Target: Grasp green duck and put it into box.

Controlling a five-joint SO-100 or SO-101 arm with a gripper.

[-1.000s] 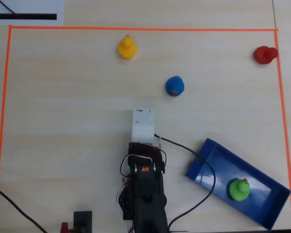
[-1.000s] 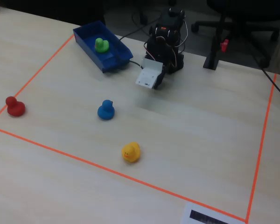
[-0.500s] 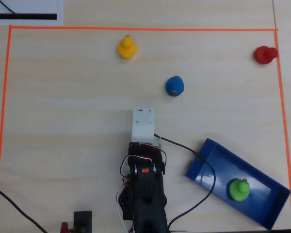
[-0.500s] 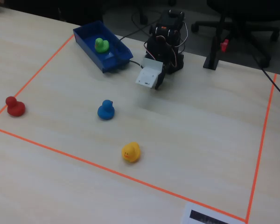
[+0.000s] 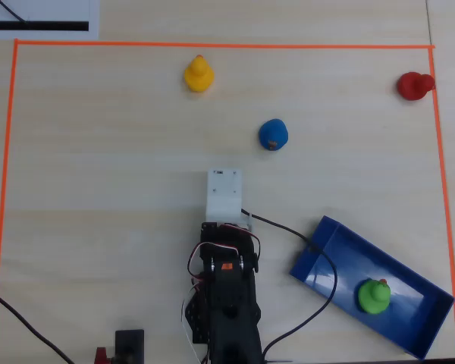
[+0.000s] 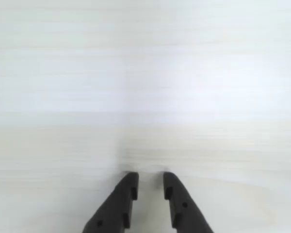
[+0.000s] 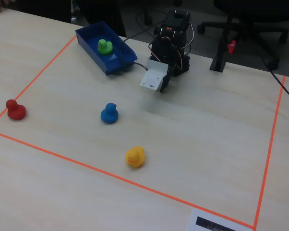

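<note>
The green duck (image 5: 374, 296) sits upright inside the dark blue box (image 5: 409, 307) at the lower right of the overhead view. In the fixed view the duck (image 7: 104, 46) is in the box (image 7: 116, 60) at the far left, beside the arm's base. My gripper (image 6: 151, 177) is folded back near the base and points down at bare table. Its jaws stand a narrow gap apart with nothing between them. In the overhead view a white wrist mount (image 5: 224, 193) covers the gripper. The gripper is well apart from the box and the duck.
A yellow duck (image 5: 198, 74), a blue duck (image 5: 273, 134) and a red duck (image 5: 415, 86) stand on the wooden table inside an orange tape border (image 5: 7, 152). Black cables (image 5: 318, 258) run from the arm past the box's near corner.
</note>
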